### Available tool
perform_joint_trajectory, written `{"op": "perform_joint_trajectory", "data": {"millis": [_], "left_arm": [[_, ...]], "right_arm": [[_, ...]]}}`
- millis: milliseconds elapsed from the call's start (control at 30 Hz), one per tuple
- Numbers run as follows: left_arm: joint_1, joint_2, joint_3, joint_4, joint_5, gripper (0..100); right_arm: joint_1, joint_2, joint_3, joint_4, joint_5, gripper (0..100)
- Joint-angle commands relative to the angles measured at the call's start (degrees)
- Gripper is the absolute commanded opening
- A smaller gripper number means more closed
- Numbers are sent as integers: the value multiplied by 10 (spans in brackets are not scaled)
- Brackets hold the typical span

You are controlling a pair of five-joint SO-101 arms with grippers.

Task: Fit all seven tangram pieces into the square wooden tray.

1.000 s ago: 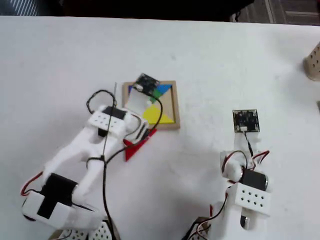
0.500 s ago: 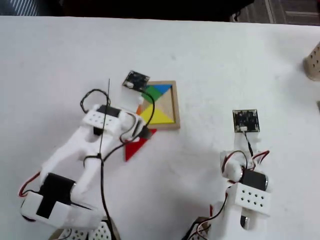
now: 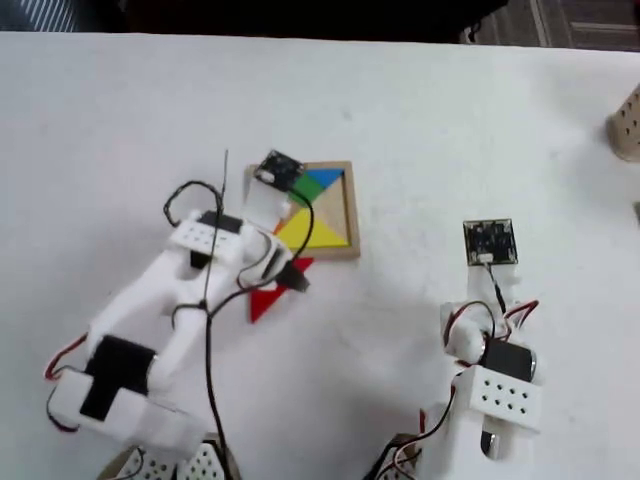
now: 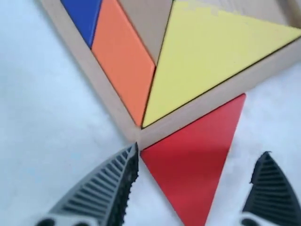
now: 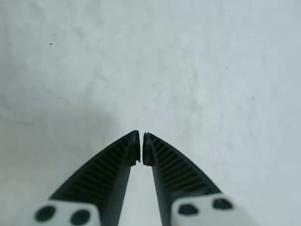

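The square wooden tray holds blue, orange, yellow and green pieces, with a bare wooden patch between them. A red triangle lies flat on the table, one edge against the tray's outer rim at its near corner. My left gripper hovers low over this triangle, open, one finger on each side of it. Over bare table at the near right, my right gripper is shut on nothing.
The right arm sits at the near right edge of the white table. A perforated tan object stands at the far right edge. Wires loop along the left arm. Open table lies between the arms.
The left arm's wrist swung a little left off the tray, then back slightly, staying over the red triangle. The triangle and the right arm kept still.
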State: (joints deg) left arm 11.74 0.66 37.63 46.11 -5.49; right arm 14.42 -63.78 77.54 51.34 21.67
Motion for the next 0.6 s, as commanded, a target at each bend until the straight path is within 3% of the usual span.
{"op": "perform_joint_trajectory", "data": {"millis": [0, 200, 567], "left_arm": [[-16, 67, -106, 40, 8, 351], [-28, 141, -198, 103, 21, 352], [-22, 142, -192, 149, 31, 347]], "right_arm": [[3, -7, -3, -11, 13, 24], [2, -7, -3, -12, 14, 24], [3, -7, -3, -13, 14, 24]]}}
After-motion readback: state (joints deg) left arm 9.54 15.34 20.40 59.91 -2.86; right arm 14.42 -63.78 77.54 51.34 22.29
